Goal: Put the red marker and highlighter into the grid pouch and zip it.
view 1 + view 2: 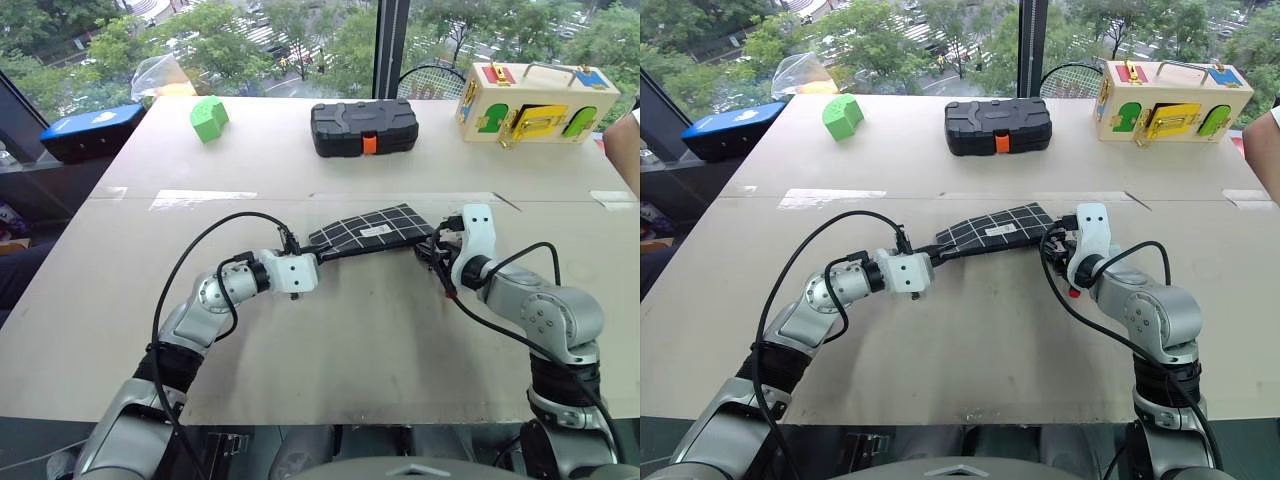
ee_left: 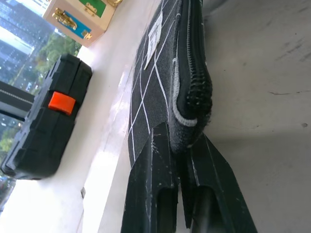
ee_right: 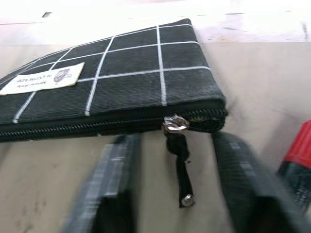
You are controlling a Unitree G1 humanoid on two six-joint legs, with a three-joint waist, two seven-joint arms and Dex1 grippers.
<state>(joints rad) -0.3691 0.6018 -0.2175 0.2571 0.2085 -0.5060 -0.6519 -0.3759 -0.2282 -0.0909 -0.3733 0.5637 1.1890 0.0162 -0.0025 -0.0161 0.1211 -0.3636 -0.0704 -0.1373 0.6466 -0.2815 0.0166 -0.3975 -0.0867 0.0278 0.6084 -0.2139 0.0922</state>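
both grippers sit at the grid pouch (image 1: pixel 372 230) mid-table. your left gripper (image 2: pixel 181 148) is clamped on its near corner, holding that end up. your right gripper (image 3: pixel 177 194) has its fingers parted either side of the zipper pull (image 3: pixel 176 124), gripping nothing. red marker (image 3: pixel 297 160) lies just beside.

White label (image 3: pixel 43 78) on the black fabric grid pouch (image 3: pixel 131 80): two short lines of small dark print and a small emblem are seen upside down; the words cannot be made out.
Other markings: no legible text, number or brand is found on anything else on the table.
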